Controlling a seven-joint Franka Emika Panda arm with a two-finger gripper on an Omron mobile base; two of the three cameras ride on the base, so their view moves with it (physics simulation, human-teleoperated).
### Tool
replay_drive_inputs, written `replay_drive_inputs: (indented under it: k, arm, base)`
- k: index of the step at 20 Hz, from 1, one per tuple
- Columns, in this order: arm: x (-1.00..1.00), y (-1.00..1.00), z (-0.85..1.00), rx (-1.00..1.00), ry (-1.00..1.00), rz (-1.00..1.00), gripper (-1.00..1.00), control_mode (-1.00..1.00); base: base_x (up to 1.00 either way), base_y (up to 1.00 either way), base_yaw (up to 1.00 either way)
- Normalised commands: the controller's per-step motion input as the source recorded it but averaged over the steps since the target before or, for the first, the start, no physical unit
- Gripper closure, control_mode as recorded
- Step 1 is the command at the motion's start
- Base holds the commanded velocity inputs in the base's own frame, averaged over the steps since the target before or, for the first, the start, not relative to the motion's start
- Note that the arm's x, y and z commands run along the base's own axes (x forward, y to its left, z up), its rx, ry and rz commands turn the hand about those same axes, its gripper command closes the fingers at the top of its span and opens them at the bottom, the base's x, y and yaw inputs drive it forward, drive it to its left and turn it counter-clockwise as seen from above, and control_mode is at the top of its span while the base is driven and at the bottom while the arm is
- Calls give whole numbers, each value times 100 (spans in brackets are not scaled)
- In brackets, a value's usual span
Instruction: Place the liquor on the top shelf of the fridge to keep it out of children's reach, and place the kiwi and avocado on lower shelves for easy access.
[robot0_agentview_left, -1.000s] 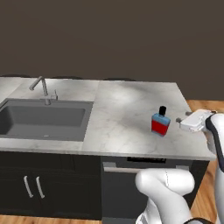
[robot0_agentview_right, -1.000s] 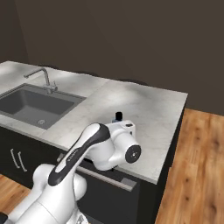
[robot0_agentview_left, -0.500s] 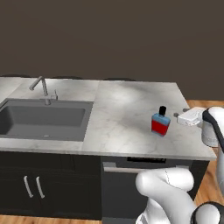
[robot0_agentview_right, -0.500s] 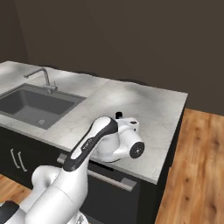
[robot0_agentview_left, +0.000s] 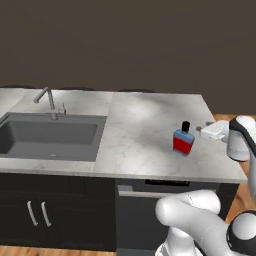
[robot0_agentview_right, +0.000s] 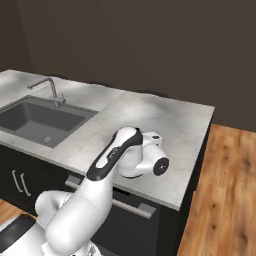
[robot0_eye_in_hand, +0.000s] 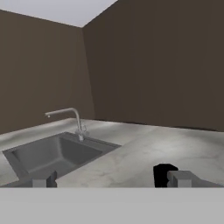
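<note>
Red-bodied liquor (robot0_agentview_left: 183, 139), blue shoulders, black cap, upright, pincer (robot0_agentview_left: 206, 131) spread wide beside it

The counter (robot0_agentview_left: 145, 130) looks like pale grey-veined marble, smooth with a soft sheen. The sink (robot0_agentview_left: 47, 136) is matt dark grey — its faucet (robot0_agentview_left: 48, 100) brushed metal. The liquor (robot0_agentview_left: 184, 140) looks glossy — glass or plastic; floor (robot0_agentview_right: 225, 200) is wood.

No readable text, labels, brands, numbers or signs are seen. The squat red-and-light-blue bottle with black cap (robot0_agentview_left: 184, 140) carries no legible label. The grey marble countertop (robot0_agentview_left: 140, 125) and dark cabinet fronts (robot0_agentview_left: 55, 210) are plain, unmarked.
</note>
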Motion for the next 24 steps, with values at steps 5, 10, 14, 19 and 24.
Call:
replay_drive_inputs:
  k: [5, 10, 14, 19, 24]
  arm:
    - [16, 0, -20, 0, 0, 0, -100, -100]
    - [19, 0, -22, 0, 0, 0, -100, -100]
    - [20, 0, -22, 0, 0, 0, -100, -100]
    - [22, 0, -20, 0, 0, 0, -100, -100]
    - [23, 0, -17, 0, 0, 0, -100, -100]
  base:
    - [0, 0, 0]
    - [0, 0, 0]
    - [0, 0, 0]
    - [0, 0, 0]
    - [0, 0, 0]
